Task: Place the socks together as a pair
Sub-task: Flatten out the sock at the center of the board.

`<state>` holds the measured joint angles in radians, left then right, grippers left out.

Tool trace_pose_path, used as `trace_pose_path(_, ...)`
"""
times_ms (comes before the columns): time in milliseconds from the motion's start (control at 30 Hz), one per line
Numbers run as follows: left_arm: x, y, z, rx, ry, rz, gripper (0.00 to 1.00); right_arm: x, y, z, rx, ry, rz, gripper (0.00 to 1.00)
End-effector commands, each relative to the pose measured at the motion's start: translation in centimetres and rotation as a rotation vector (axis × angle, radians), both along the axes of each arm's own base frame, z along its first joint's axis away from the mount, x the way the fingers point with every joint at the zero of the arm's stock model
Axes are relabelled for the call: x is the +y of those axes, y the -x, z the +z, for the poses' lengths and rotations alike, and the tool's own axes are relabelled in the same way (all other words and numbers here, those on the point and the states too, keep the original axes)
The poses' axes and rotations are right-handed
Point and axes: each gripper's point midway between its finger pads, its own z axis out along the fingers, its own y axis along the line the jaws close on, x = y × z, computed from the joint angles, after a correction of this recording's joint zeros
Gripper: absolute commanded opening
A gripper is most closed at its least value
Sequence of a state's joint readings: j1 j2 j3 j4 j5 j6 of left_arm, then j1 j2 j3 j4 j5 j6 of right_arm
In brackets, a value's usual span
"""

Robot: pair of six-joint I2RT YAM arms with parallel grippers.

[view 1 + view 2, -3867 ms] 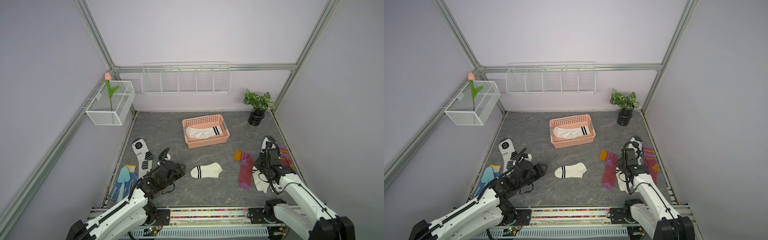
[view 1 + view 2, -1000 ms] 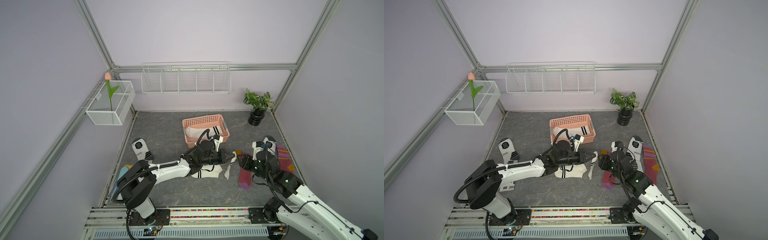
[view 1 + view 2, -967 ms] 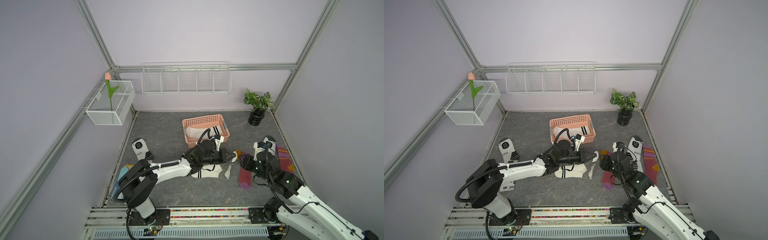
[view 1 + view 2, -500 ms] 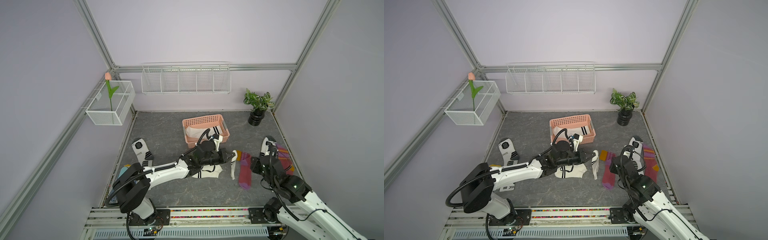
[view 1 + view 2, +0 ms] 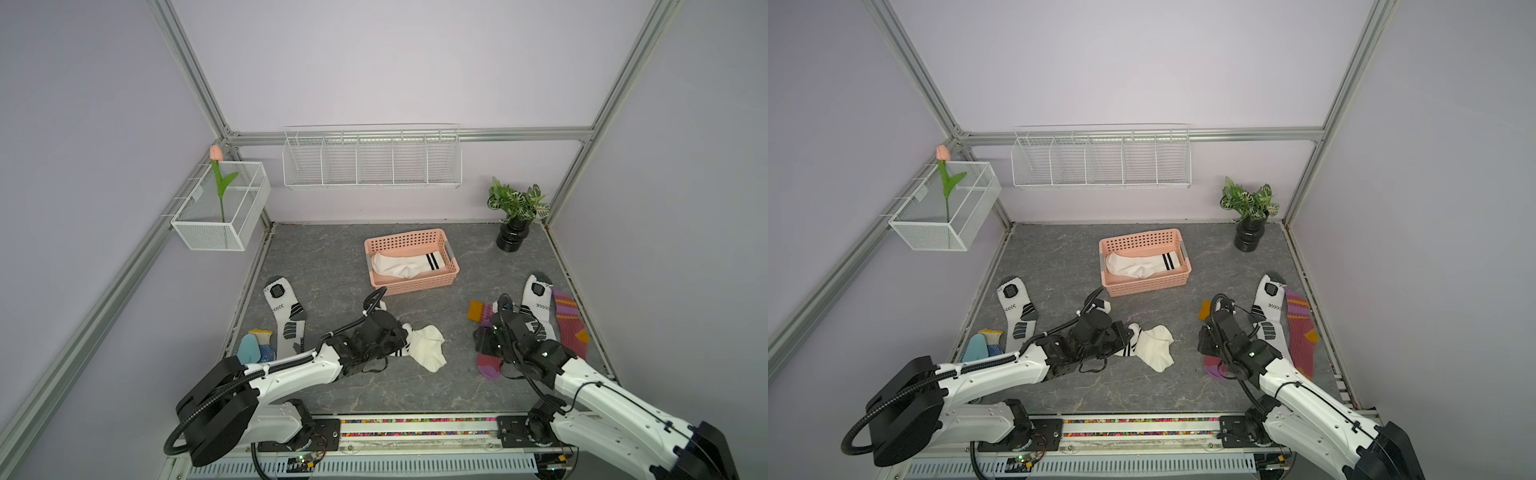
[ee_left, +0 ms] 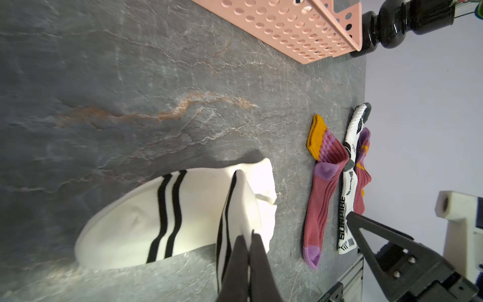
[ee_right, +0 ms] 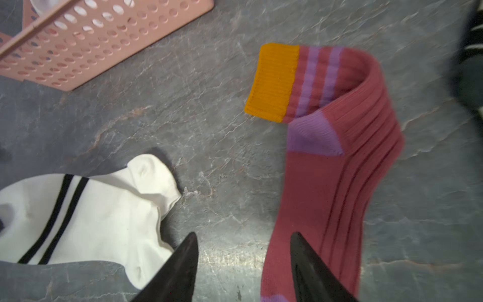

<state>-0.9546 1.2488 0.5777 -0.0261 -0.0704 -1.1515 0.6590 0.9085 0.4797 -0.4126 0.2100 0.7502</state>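
mid-pairing, just in front of pink basket (image 5: 411, 286). got top striped sock (image 6: 243, 198) clamped in left gripper (image 6: 248, 236), draped over bottom striped sock (image 6: 130, 222); right gripper (image 7: 243, 233) spread, empty. next, probably: let go, straighten.

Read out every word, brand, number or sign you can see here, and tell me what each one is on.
"SUNAIBE": black letters running along the white sports sock, seen from the left wrist.
Dark marks on the second white sports sock may be lettering: too small to read.
Nothing else legible in any view.
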Motion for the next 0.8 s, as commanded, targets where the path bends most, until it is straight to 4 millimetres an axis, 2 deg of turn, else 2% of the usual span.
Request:
trace_pose_path(0,1.8,-0.1,-1.4,0.022,-0.060,0.061,0.00,3.0,0.4,-0.2,0.019,-0.123,0.055,0.59)
trace_pose_path(200,1.6,-0.1,-1.6,0.036,-0.084,0.046,0.00,6.0,1.1,-1.1,0.029,-0.136,0.157,0.59)
trace_pose_path(267,1.3,0.0,-1.5,0.037,-0.083,0.034,0.00,7.0,1.9,-1.9,0.034,-0.113,0.223,0.57)
trace_pose_path(500,1.2,0.1,-1.4,0.043,-0.082,0.026,0.00,7.8,4.1,-4.1,0.107,-0.061,0.278,0.52)
trace_pose_path(767,1.0,0.3,-1.4,0.049,-0.076,0.015,0.00,9.3,4.8,-5.7,0.152,-0.052,0.289,0.44)
